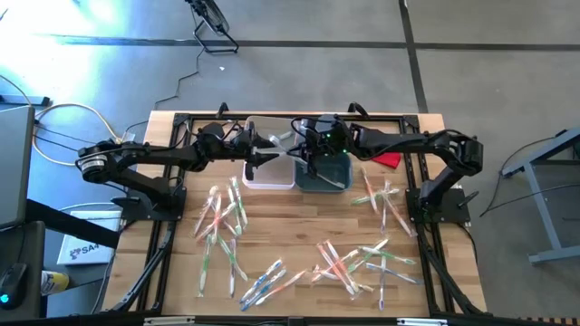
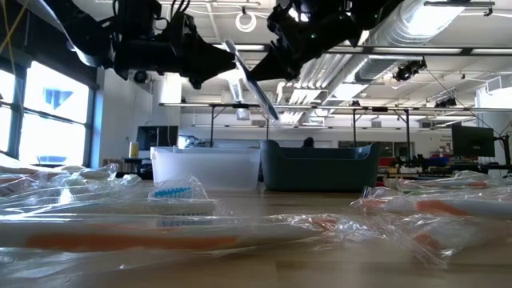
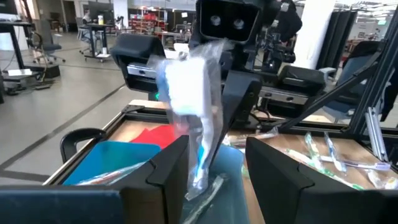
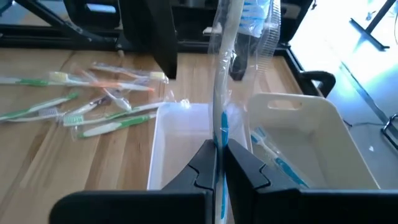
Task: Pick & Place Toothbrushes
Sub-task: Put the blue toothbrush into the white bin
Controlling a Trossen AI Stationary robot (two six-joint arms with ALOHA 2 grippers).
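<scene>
A toothbrush (image 2: 252,80) in a clear wrapper, white with a blue accent, hangs slanted in the air above the bins. My right gripper (image 4: 221,158) is shut on it, reaching in from the table's right. My left gripper (image 3: 217,146) stands level and open facing it from the left. Its two fingers stand on either side of the wrapper's lower part, and I cannot tell whether they touch it. Below stand a white bin (image 1: 269,174) and a grey-blue bin (image 1: 326,174). My right gripper pinches the toothbrush's handle (image 4: 221,132) at its blue-marked stretch between the two shut fingers. The fingers come from the table's right, slanting a little down, and lie across the brush. The brush stands tilted, head end up, lifted clear above the bins.
Many wrapped toothbrushes lie loose on the wooden table in heaps at the left (image 1: 222,222), the near middle (image 1: 353,263) and the right (image 1: 381,199). A red cloth-like piece (image 1: 388,160) lies right of the grey-blue bin. A blue toothbrush (image 4: 273,155) lies in one bin.
</scene>
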